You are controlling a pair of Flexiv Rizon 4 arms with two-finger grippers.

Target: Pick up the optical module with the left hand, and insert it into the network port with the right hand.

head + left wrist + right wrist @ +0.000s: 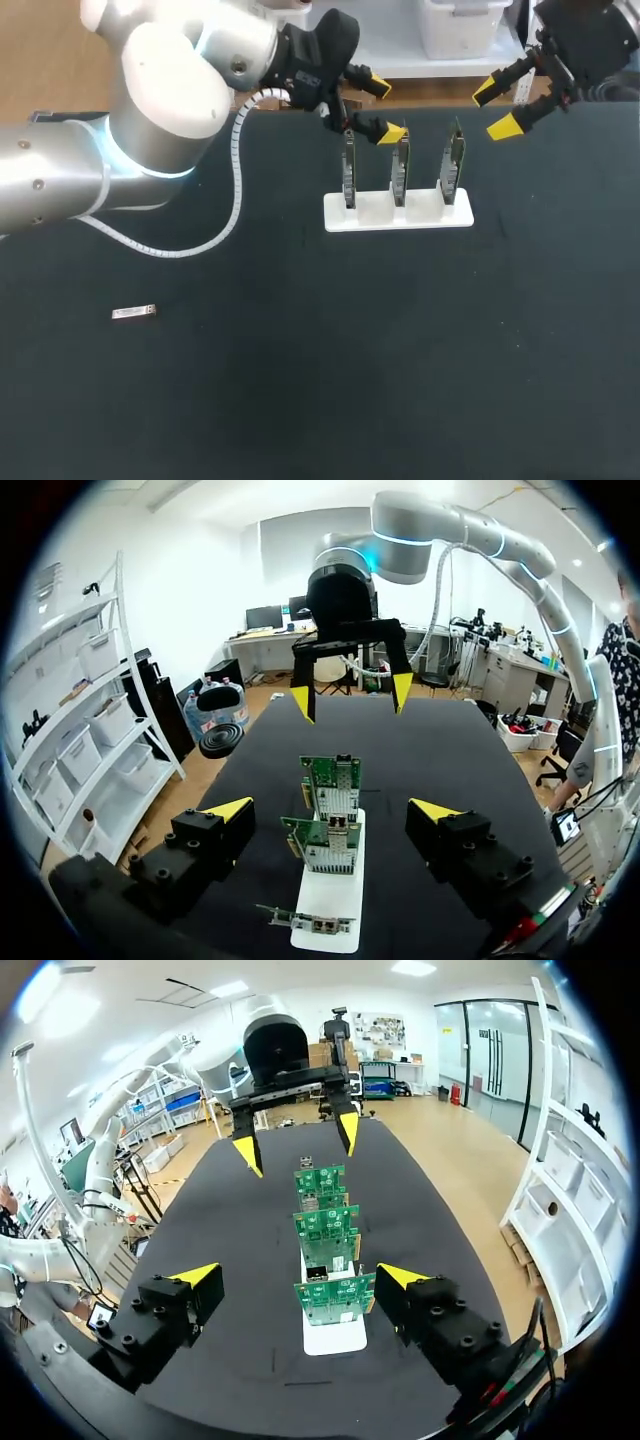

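While left jaws and right jaws hang apart by the card rack, the optical module lies well away on the desk; swing left over, grip its long sides.

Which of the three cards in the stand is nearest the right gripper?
The end card on the right arm's side of the white stand. The right gripper hangs just beyond it; the other two cards stand farther along the row.

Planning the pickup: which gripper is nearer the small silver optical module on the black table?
Left. The left gripper is at the end of the white stand nearer the optical module; the right gripper is beyond its other end.
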